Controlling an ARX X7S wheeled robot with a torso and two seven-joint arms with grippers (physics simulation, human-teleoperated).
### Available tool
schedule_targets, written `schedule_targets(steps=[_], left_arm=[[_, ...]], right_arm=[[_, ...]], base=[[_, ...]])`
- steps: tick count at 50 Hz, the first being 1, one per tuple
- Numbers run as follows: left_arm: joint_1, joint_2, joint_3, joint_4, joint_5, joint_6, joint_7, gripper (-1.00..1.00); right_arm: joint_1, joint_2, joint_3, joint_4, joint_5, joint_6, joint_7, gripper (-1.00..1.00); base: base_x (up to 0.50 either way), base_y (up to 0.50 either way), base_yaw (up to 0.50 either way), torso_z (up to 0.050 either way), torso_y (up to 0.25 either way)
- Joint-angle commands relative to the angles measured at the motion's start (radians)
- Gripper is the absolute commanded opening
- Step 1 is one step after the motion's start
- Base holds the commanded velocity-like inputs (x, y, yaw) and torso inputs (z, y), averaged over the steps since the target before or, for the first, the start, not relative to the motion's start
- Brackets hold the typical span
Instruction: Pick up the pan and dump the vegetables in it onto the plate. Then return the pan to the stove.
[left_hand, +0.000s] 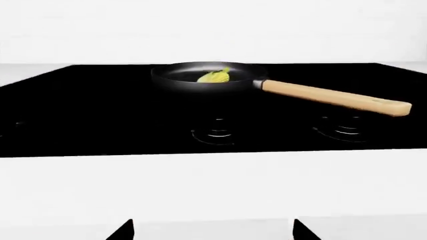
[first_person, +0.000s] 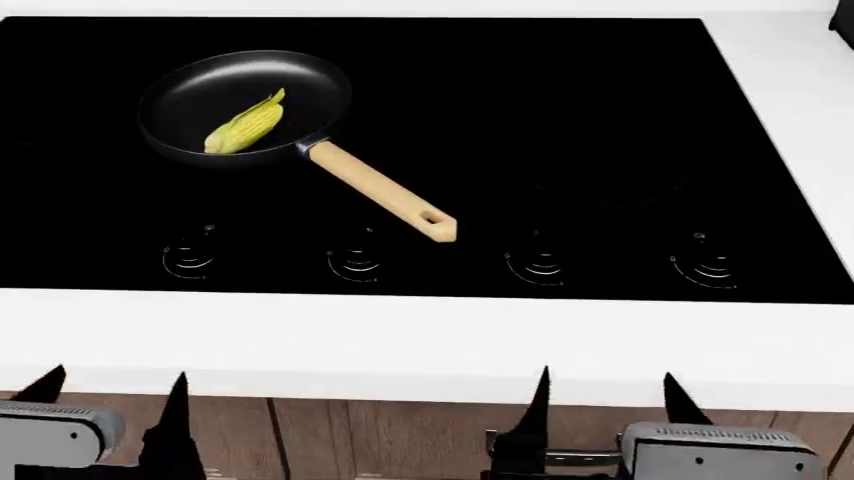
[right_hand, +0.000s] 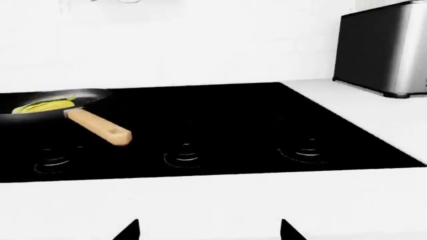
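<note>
1. Tabletop (first_person: 400, 345): white, carries the stove; bare strip along the near edge, w/ wood cabinet fronts below it. Plate not in any view.
2. Stove (first_person: 561, 120): flat glossy black glass, grey ring controls in a row near the front edge. Slick surface, so I judge the pan may slide if nudged.
3. Steel appliance (right_hand: 383, 47): boxy, stands on the tabletop off the stove's right side, well apart from the pan.
4. Pan (first_person: 247, 105): round, black, sits flat on the stove's far-left area. Rigid; prob. moderate weight, lopsided when held by one end.
5. Handle (first_person: 380, 190): tan wood, hole at the end, points toward the front and right. Best grip pt by my judgement: mid-handle, closer to the pan body for less droop; wood is less slippery than the metal rim.
6. Corn (first_person: 244, 125): one yellow ear w/ pale green husk, lies inside the pan. Light, firm, likely to roll on tilt.
7. Left hand (first_person: 114, 420): low, below the tabletop edge, fingers apart, holds nothing.
8. Right hand (first_person: 607, 420): same level, fingers apart, holds nothing. Both well apart from the pan.
</note>
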Motion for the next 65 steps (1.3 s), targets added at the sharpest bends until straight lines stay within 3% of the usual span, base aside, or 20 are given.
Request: schedule_targets(steps=[1,5,13,47,50,55,65], left_arm=[[-0.184,-0.035,-0.112,0.172,-0.105,-0.427,0.027,1.0],[-0.204,-0.06,-0.117,0.182,-0.102,-0.445,0.024,1.0],[-0.256,-0.08,-0.129,0.215,-0.119,-0.519,0.016,1.0],[-0.302,-0.107,-0.145,0.245,-0.164,-0.599,0.016,1.0],[-0.296,-0.105,-0.136,0.245,-0.164,-0.597,0.015,1.0],[-0.302,-0.103,-0.139,0.244,-0.169,-0.603,0.011,1.0],[-0.303,-0.102,-0.116,0.217,-0.161,-0.583,0.004,1.0]], right_arm=[[0.19,0.095,0.123,-0.267,0.129,0.485,-0.01,1.0],[0.247,0.108,0.164,-0.304,0.175,0.598,-0.008,1.0],[0.285,0.123,0.18,-0.3,0.214,0.67,-0.023,1.0],[0.346,0.165,0.217,-0.28,0.295,0.793,-0.049,1.0],[0.418,0.197,0.247,-0.231,0.348,0.908,-0.087,1.0],[0.557,0.304,0.066,-0.06,0.356,0.993,-0.147,1.0],[0.783,0.319,-0.217,0.226,0.358,0.921,-0.302,1.0]], base=[[0.0,0.0,0.0,0.0,0.0],[0.0,0.0,0.0,0.0,0.0],[0.2,0.12,0.0,0.0,0.0],[0.44,0.31,0.0,0.0,0.0],[0.15,0.05,0.0,0.0,0.004],[0.0,0.0,0.0,0.0,0.0],[0.0,0.0,0.0,0.0,0.0]])
